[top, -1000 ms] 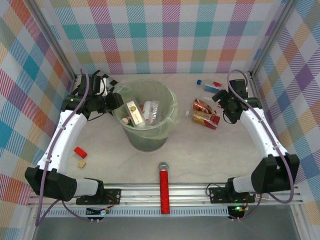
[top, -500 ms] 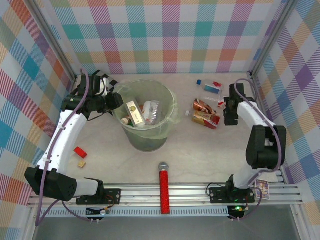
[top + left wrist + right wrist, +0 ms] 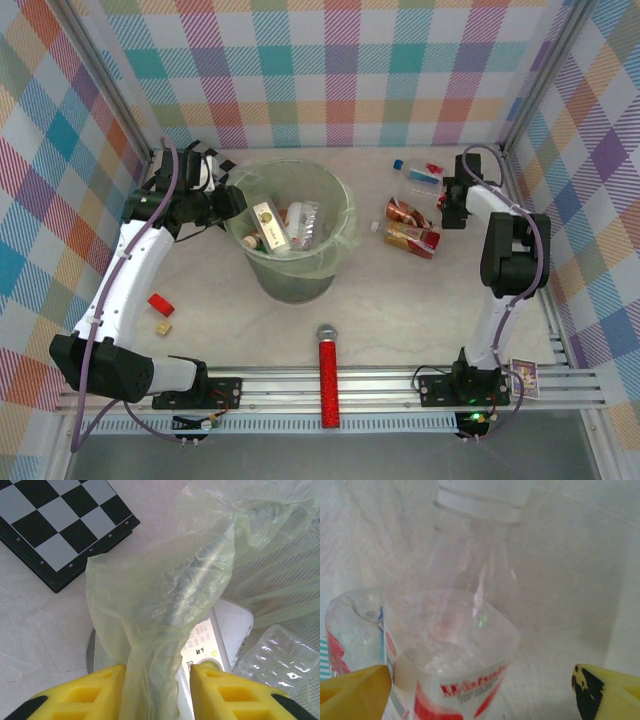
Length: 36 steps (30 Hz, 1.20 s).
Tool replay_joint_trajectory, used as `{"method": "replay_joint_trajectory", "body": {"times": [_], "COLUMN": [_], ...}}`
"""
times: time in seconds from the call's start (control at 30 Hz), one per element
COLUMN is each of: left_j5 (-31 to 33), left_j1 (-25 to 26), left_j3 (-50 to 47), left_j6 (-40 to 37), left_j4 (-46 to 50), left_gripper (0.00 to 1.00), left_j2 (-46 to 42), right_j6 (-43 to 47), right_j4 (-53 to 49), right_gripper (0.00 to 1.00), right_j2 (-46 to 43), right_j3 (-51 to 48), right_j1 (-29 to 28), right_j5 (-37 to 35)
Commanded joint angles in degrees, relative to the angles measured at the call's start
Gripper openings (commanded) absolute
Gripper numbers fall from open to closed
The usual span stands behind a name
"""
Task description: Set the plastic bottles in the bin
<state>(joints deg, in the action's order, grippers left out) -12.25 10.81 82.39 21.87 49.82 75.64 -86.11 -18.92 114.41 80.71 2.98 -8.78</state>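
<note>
The bin (image 3: 290, 262), pale green with a liner, stands mid-table and holds several bottles (image 3: 268, 225). My left gripper (image 3: 232, 201) is at its left rim, and the yellow fingers (image 3: 82, 695) are part open around the bunched liner (image 3: 160, 610) at the bin's edge. Two red-labelled bottles (image 3: 410, 228) and a clear blue-capped one (image 3: 418, 173) lie at the far right. My right gripper (image 3: 451, 207) hangs beside them. It (image 3: 480, 682) is open around a clear white-capped bottle (image 3: 465, 630) with a red and white label; neither finger touches it.
A black-and-grey checkerboard (image 3: 60, 527) lies on the table behind the bin's left side. A red glittery microphone (image 3: 327, 378) lies at the near edge. A red block (image 3: 160, 304) and a tan block (image 3: 163, 327) sit at the near left. Plaid walls close in the table.
The right arm has reached out and down over the table, carrying its gripper a little farther back beside the bottles, jaws slightly narrower. The left arm and the bin have not moved.
</note>
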Motion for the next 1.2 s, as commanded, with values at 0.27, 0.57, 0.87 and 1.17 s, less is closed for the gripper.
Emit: {"method": "replay_joint_trajectory", "body": {"times": [0.27, 0.57, 0.87, 1.17], "left_j5": [0.7, 1.2, 0.7, -0.7], "left_j1": [0.7, 0.7, 0.7, 0.7], "left_j3": [1.6, 2.6, 3.5, 3.1], "left_j6": [1.1, 0.7, 0.5, 1.1], "left_j4": [0.5, 1.2, 1.4, 1.2], "left_gripper": [0.38, 0.38, 0.38, 0.36], "left_j2": [-0.8, -0.9, -0.8, -0.8], "right_j6": [2.2, 4.8, 11.8, 26.2], "right_j4": [0.8, -0.7, -4.6, -4.8], "right_gripper": [0.74, 0.55, 0.46, 0.4], "right_j2": [3.3, -5.0, -16.5, -28.2], "right_j3": [0.7, 0.2, 1.1, 2.6], "right_j1": [1.9, 2.4, 3.2, 2.1], "right_j5": [5.3, 4.8, 3.7, 15.8]}}
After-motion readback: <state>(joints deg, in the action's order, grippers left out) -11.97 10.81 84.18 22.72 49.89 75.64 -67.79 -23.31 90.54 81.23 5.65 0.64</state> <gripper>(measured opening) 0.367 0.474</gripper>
